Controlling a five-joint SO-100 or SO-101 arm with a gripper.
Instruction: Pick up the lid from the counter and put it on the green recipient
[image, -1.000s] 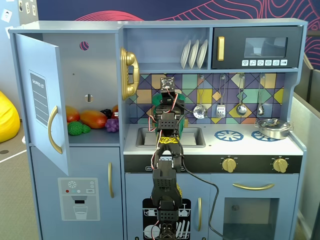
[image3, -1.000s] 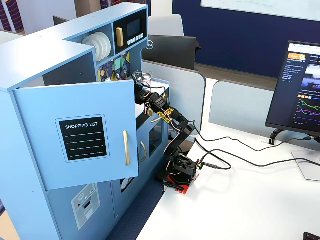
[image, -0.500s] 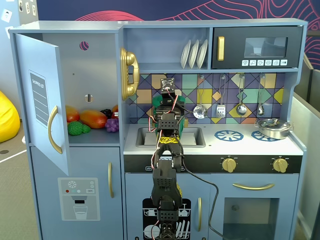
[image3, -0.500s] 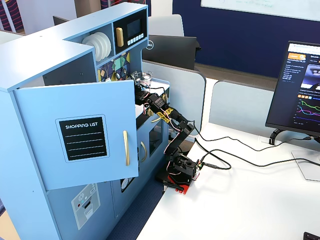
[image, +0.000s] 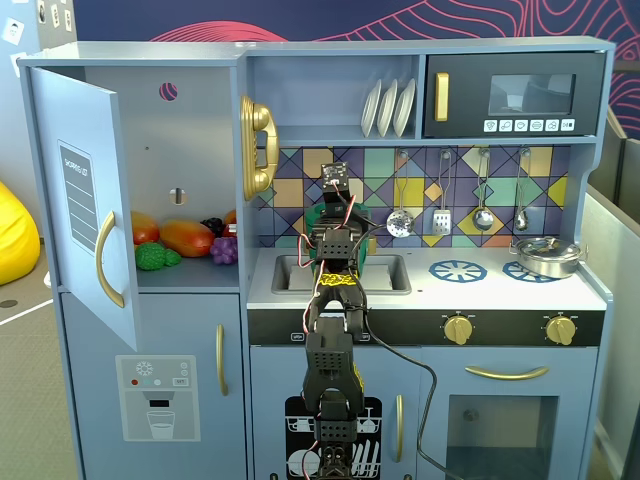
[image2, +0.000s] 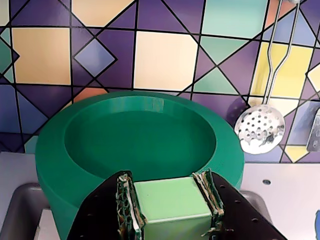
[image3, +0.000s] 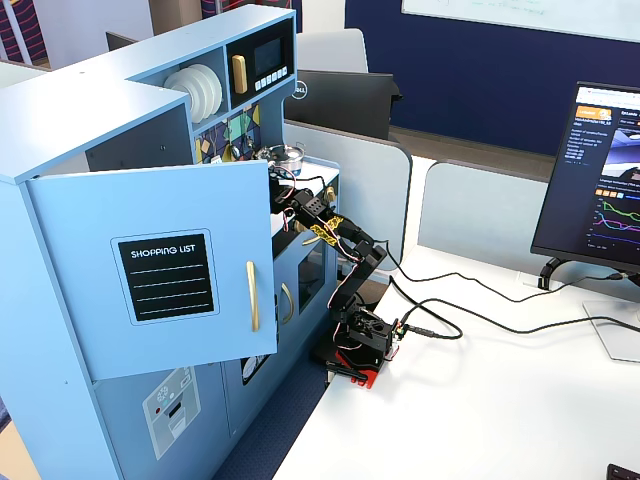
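Gripper (image2: 165, 181): narrow, jaws clamped on a pale green block, apparently the handle (image2: 172, 206) of the lid.

Pot: upright at the sink in the counter, in front of the tiled wall (image2: 165, 60). Mouth open, nothing seated on it.

Lid: in the gripper, its pale green part showing between the jaws.

Assessment: the grip is on the lid, not the pot. Recommend setting the lid on the pot w/o tipping the pot, releasing, then backing straight off. Keep clear of the skimmer (image2: 260, 130) hanging to the right in the wrist view.

Arm (image: 330, 340): rises from its base in front of the cabinet, reaches over the front edge and sink, wrist approx. level toward the wall.
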